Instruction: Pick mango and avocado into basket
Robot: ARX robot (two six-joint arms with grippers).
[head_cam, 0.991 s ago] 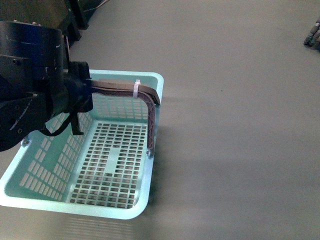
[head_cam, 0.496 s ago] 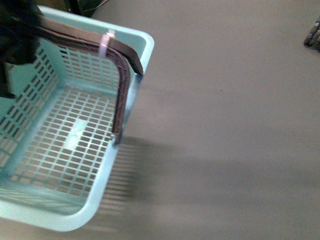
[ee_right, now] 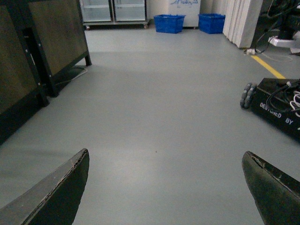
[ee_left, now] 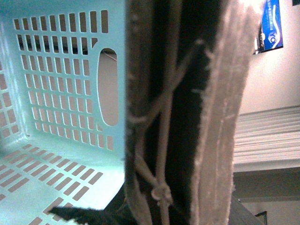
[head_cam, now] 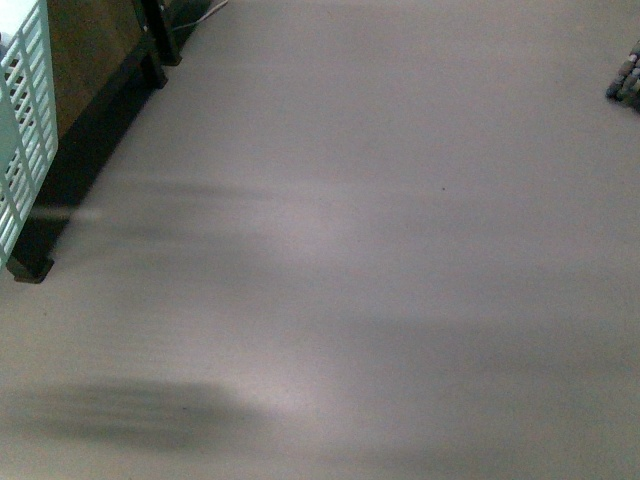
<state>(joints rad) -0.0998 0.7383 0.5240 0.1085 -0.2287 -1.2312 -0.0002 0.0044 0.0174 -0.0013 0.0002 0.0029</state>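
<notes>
The light teal basket (ee_left: 61, 93) fills the left wrist view, its slotted wall and floor close to the camera. Its brown-grey handle (ee_left: 220, 122) runs from top to bottom of that view, and my left gripper is shut on it, the fingers themselves hidden behind the handle. In the front view only a sliver of the basket (head_cam: 22, 120) shows at the far left edge, lifted off the floor. My right gripper (ee_right: 166, 187) hangs open over bare grey floor, nothing between its fingers (ee_right: 56, 192). The mango and the avocado are out of view.
A dark wooden cabinet (head_cam: 95, 70) stands at the left on black feet. A wheeled black robot base (ee_right: 276, 105) sits at the right. Blue crates (ee_right: 168, 23) and white panels (ee_right: 241, 21) line the far wall. Grey floor (head_cam: 380, 250) spreads between them.
The basket has swung left and up, from filling the lower left of the front view to a sliver at its left edge. The left arm has left that view.
</notes>
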